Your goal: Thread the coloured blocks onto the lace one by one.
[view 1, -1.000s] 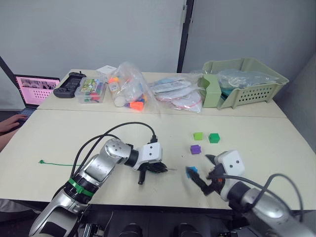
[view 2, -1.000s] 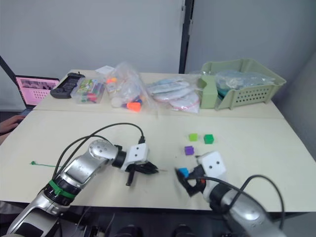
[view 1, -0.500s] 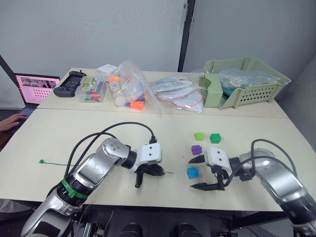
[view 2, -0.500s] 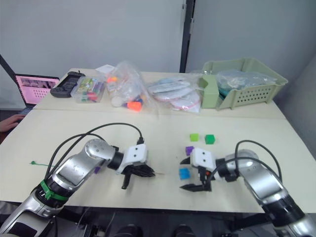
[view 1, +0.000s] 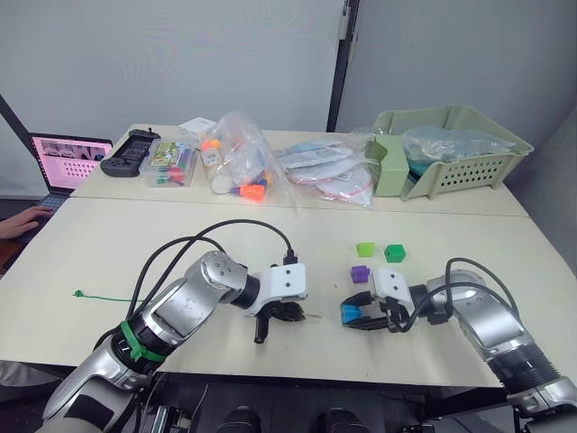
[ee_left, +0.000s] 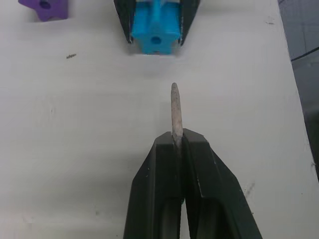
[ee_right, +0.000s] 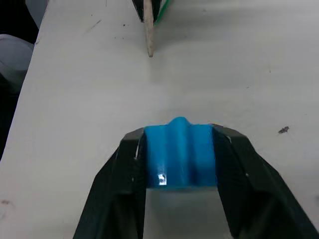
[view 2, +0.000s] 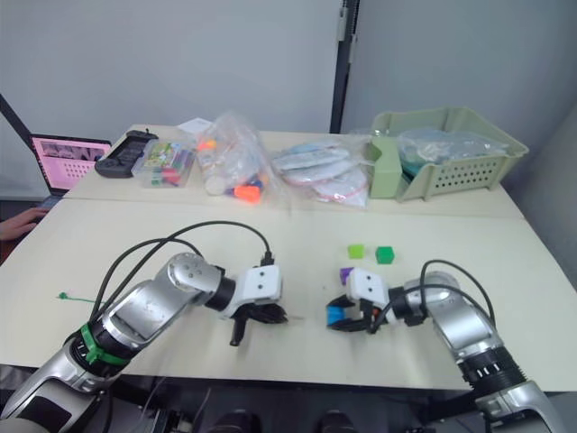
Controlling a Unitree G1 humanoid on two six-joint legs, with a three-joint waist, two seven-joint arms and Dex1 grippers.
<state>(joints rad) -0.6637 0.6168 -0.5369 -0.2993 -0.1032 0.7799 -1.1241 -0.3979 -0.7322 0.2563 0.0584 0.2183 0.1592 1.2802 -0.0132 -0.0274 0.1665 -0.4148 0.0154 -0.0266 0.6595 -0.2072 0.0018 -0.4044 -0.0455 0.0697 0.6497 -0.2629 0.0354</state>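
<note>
My right gripper (ee_right: 179, 149) is shut on the bright blue block (ee_right: 179, 152), which rests low on the table (view 1: 270, 244) with its hole (ee_left: 156, 39) facing my left gripper. My left gripper (ee_left: 178, 142) is shut on the lace's stiff pale tip (ee_left: 174, 107), which points at that block a short gap away. The thin green lace (view 1: 99, 296) trails off to the left across the table. A purple block (view 1: 360, 273) lies just behind the right gripper. Farther back sit a lime green block (view 1: 364, 248) and a dark green block (view 1: 394, 253).
Along the back of the table are a game controller (view 1: 131, 152), a clear box of coloured pieces (view 1: 167, 164), plastic bags of toys (view 1: 236, 162) and a pale green basket (view 1: 451, 149). A laptop (view 1: 63, 158) and a person's hand (view 1: 22, 219) are at the far left.
My right gripper has moved in around the bright blue block and shut on it. The left gripper keeps its hold on the lace tip, now close to the block.
</note>
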